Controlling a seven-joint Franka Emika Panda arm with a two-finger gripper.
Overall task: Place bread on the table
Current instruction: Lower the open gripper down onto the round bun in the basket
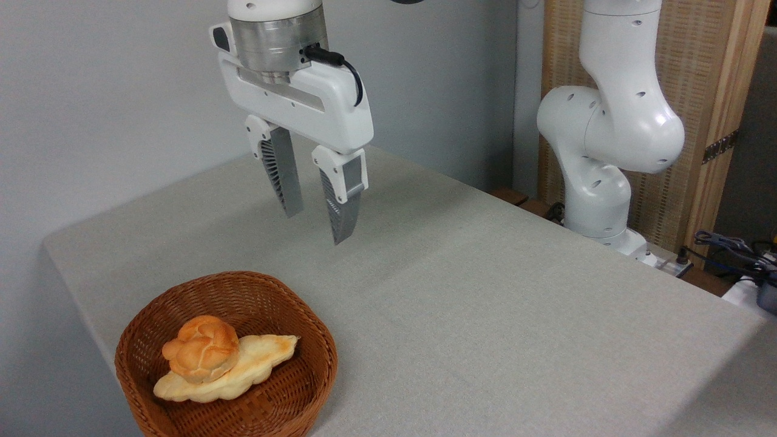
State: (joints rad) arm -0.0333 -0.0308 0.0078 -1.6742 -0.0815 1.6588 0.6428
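Observation:
The bread (200, 348), a small round golden-orange bun with a knotted top, lies in a brown wicker basket (285, 400) at the front left, resting on a long pale loaf (261, 361). The table (485, 315) is covered in light grey-beige cloth. My gripper (314, 227) hangs in the air above the table, behind and to the right of the basket, well above the bread. Its two grey fingers (343, 206) point down, stand apart and hold nothing.
The white base and lower links of the arm (607, 152) stand at the table's far right edge. Cables and small devices (740, 255) lie off the table at the right. A wooden panel (698, 91) stands behind the arm.

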